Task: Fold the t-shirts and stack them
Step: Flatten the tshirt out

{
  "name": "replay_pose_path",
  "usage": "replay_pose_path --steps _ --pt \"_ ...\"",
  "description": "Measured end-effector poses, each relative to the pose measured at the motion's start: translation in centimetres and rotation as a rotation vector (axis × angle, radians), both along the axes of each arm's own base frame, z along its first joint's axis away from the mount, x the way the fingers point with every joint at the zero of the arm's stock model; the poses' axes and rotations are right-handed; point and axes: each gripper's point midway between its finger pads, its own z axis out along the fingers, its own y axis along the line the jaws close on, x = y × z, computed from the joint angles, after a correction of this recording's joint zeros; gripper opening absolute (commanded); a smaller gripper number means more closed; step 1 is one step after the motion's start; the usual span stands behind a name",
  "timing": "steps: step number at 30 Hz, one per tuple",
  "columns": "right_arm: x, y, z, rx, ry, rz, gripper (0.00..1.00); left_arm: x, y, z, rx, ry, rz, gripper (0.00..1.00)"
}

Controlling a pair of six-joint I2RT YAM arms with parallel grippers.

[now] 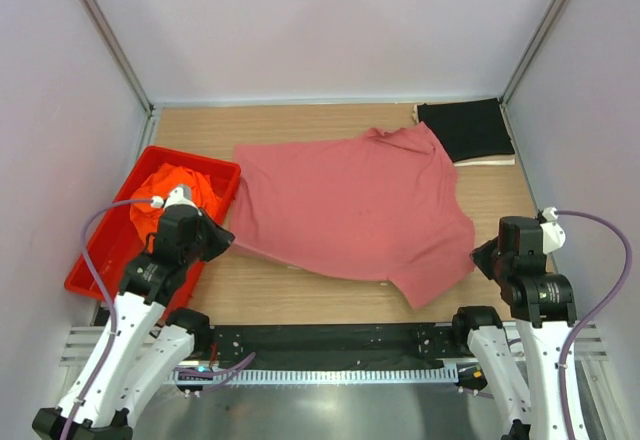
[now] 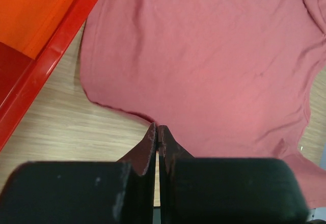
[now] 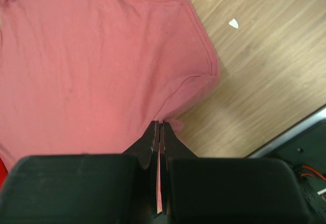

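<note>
The dusty rose-red t-shirt (image 1: 350, 210) lies spread across the middle of the wooden table. My left gripper (image 1: 226, 237) is shut at its left hem; in the left wrist view the gripper (image 2: 157, 128) pinches the edge of the shirt (image 2: 204, 61). My right gripper (image 1: 479, 256) is shut on the shirt's right side near a sleeve; in the right wrist view pink cloth (image 3: 91, 66) shows between the closed gripper (image 3: 159, 124). The bright orange t-shirt (image 1: 170, 192) lies bunched in the red tray (image 1: 90, 270). The black t-shirt (image 1: 465, 128) lies folded at the back right.
The red tray's rim (image 2: 51, 51) runs just left of the rose shirt, with orange cloth (image 2: 35, 5) inside. A small white scrap (image 3: 233, 23) lies on the wood. The table's metal front edge (image 3: 300, 127) is close to my right gripper. Walls enclose three sides.
</note>
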Motion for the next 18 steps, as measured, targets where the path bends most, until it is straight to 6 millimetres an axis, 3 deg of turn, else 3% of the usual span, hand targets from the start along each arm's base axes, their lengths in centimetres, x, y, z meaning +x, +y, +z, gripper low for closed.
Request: replay_pose_path --steps 4,11,18 --pt "-1.2 -0.1 -0.4 0.009 0.036 -0.020 0.01 -0.2 -0.2 -0.8 0.005 0.049 -0.007 0.00" --pt "-1.6 -0.7 0.5 -0.023 0.048 -0.036 0.01 -0.8 -0.1 -3.3 0.032 0.188 0.008 0.00" --pt "-2.4 -1.2 -0.4 -0.057 0.099 -0.038 0.01 -1.6 0.1 -3.4 0.014 0.211 0.033 0.00"
